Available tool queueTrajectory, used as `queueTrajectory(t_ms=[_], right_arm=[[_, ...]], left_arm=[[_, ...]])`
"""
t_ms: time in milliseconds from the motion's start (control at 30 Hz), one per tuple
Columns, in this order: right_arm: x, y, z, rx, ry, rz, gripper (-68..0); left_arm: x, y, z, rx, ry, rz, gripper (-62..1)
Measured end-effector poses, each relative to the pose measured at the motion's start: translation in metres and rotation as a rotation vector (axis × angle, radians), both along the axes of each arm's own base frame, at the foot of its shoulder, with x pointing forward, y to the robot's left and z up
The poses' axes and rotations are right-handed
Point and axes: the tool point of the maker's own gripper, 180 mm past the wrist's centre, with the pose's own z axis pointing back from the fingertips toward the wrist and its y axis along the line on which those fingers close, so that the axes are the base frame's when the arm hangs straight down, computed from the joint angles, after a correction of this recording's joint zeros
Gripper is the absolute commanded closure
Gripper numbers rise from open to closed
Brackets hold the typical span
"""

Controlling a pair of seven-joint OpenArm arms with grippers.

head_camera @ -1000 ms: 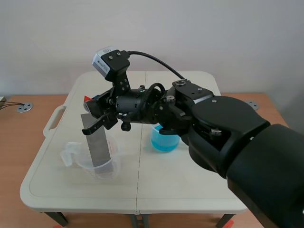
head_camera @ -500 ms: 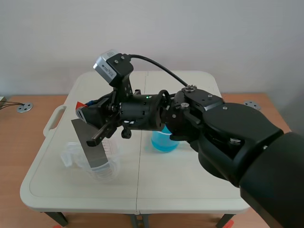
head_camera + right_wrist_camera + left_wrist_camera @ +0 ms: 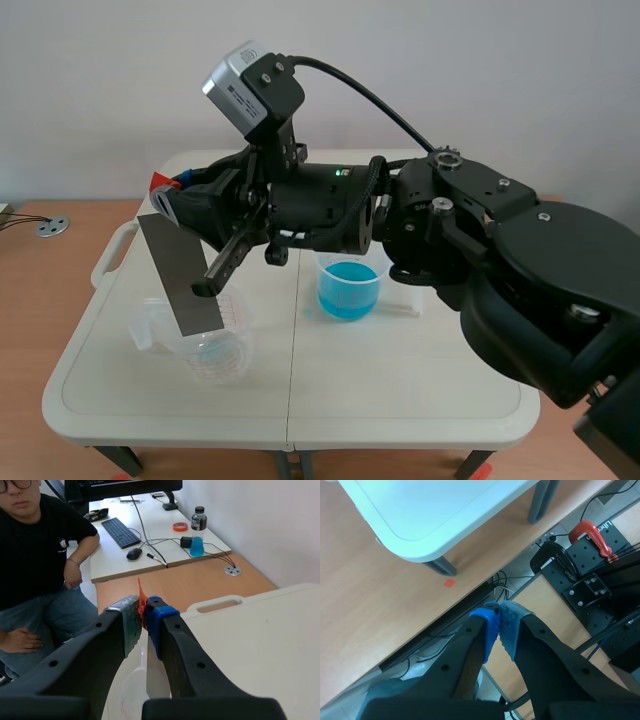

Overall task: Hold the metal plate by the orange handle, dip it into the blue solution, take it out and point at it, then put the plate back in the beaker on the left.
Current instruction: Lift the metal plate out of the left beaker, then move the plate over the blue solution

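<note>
My right gripper reaches in from the right, across to the table's left side, and is shut on the orange handle of the grey metal plate. The plate hangs tilted, its lower end at the mouth of the clear beaker on the left. In the right wrist view the orange handle is pinched between the pads, with the clear beaker below. The beaker of blue solution stands at the table's middle. My left gripper is shut on nothing, off the table above the floor.
The white folding table has a carry handle at its left edge. A person sits beyond the table beside a desk with a keyboard and a bottle. A red clamp lies on the floor rig.
My right gripper has risen and swung up, lifting the plate higher and tilting it, so that its lower end has come up from deep in the left beaker to its mouth.
</note>
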Motion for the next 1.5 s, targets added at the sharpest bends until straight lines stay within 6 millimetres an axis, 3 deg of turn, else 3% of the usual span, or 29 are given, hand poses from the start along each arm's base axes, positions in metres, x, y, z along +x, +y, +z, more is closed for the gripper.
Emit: queueTrajectory(t_ms=[667,1067,1500], right_arm=[[-0.004,-0.011,0.041,-0.008,-0.126,-0.042,-1.5],[0.021,-0.05,0.069,0.027,-0.148,-0.176,-1.5],[0.051,-0.118,0.077,-0.011,-0.159,-0.31,-1.5]], left_arm=[[0.0,0.0,0.0,0.0,0.0,0.0,-1.6],[0.0,0.0,0.0,0.0,0.0,0.0,-1.6],[0.001,-0.001,0.0,-0.005,-0.002,-0.006,-1.6]])
